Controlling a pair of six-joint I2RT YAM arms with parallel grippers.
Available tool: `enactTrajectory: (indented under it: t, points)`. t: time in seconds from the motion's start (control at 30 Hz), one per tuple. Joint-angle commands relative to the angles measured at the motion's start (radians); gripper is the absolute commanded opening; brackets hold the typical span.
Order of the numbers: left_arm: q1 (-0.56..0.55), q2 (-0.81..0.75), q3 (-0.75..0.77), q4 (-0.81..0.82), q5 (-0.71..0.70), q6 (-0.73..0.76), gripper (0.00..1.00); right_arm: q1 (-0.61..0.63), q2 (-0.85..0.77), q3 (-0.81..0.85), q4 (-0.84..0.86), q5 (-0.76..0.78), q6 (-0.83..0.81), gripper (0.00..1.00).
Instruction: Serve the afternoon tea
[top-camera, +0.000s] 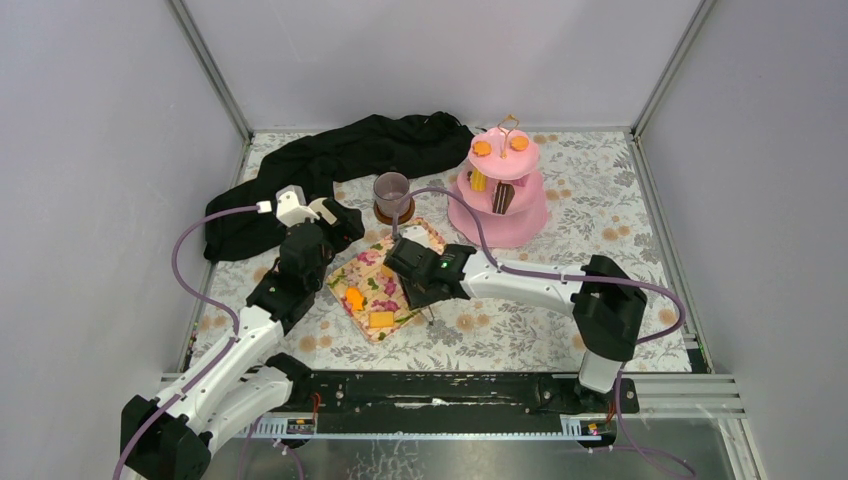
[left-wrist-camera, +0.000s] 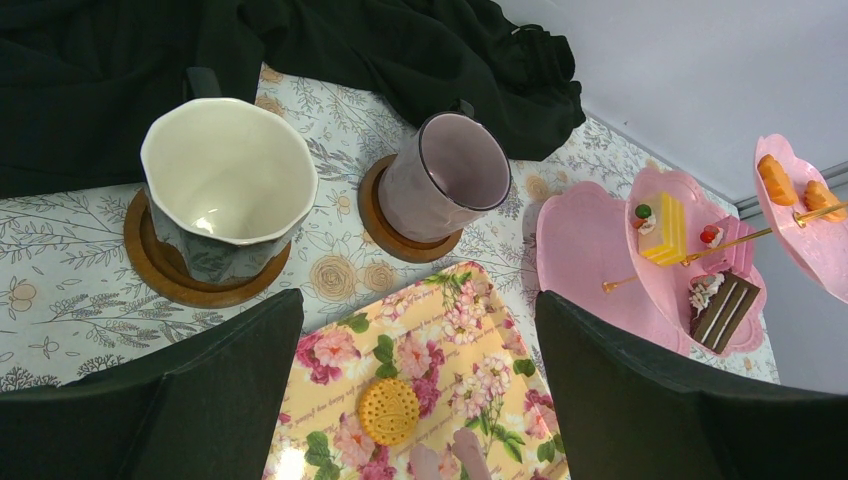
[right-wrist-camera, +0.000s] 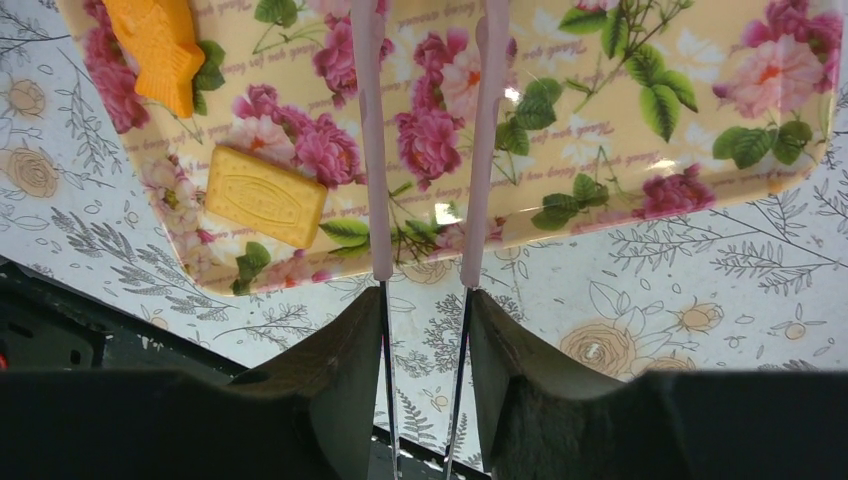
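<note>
The right gripper (right-wrist-camera: 425, 320) pinches slim pink-tipped metal tongs (right-wrist-camera: 370, 150) half-closed over the yellow rose-printed tray (right-wrist-camera: 740, 150), where the flat yellow rectangular biscuit (right-wrist-camera: 265, 197) lies near the corner (thin, slick-looking) and might skid or flip off those narrow tips, while the left gripper (left-wrist-camera: 418, 320) hangs wide and empty.

Shiny flowery tray (right-wrist-camera: 560, 100), soft black cloth (left-wrist-camera: 90, 80), wooden coaster (left-wrist-camera: 165, 275), dark mug (left-wrist-camera: 228, 175) glossy inside, smooth purple-grey mug (left-wrist-camera: 440, 185), pink plastic cake stand (left-wrist-camera: 580, 250), metal tongs (right-wrist-camera: 372, 200) with pink tips
</note>
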Motion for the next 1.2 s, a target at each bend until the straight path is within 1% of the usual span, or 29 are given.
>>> enactTrajectory:
  t: [0.0, 0.67, 1.17]
  points:
    - [0.009, -0.006, 0.011, -0.005, -0.025, -0.010, 0.93, 0.014, 0.004, 0.012, 0.053, -0.022, 0.011, 0.42]
    - [0.011, -0.006, 0.011, -0.006, -0.025, -0.010, 0.93, 0.020, 0.067, 0.009, 0.067, -0.040, 0.010, 0.46]
    - [0.012, -0.006, 0.011, -0.007, -0.026, -0.011, 0.93, 0.019, 0.123, 0.063, 0.058, -0.039, -0.026, 0.47]
